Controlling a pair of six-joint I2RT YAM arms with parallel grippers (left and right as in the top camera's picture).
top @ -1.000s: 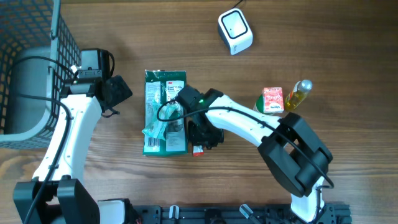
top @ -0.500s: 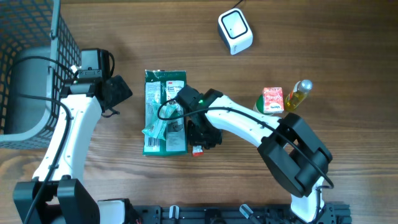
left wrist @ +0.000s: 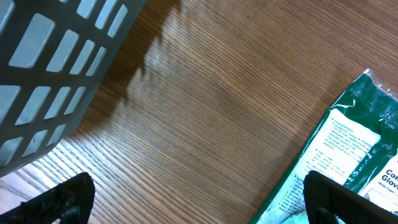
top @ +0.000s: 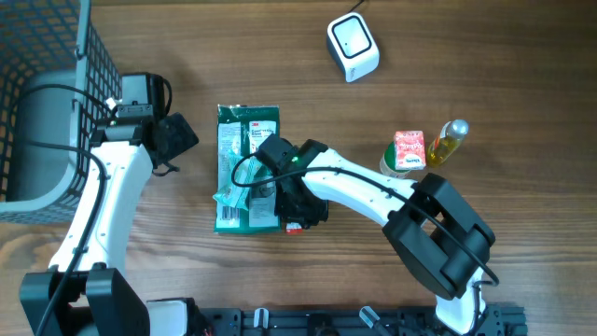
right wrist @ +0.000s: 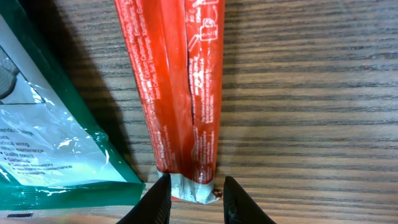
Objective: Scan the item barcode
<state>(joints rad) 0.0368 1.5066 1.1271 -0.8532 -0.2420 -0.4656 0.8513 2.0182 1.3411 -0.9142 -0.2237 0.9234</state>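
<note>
- The packet [right wrist: 180, 93] is laid flat on the surface [right wrist: 311, 93] beside the glove pack [right wrist: 50, 124], its long axis pointed straight out from the right hand [right wrist: 196, 198].
- Its near end is straddled by narrowed fingers [right wrist: 158, 202]; a grip cannot be confirmed.
- The left hand [left wrist: 205, 199] is held wide, empty, farther off.

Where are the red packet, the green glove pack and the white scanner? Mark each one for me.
red packet [right wrist: 180, 93], right wrist view, on the middle of its red wrapper.
green glove pack [top: 231, 140], overhead view, on its upper white label.
white scanner [top: 353, 47], overhead view, on its top face.
</note>
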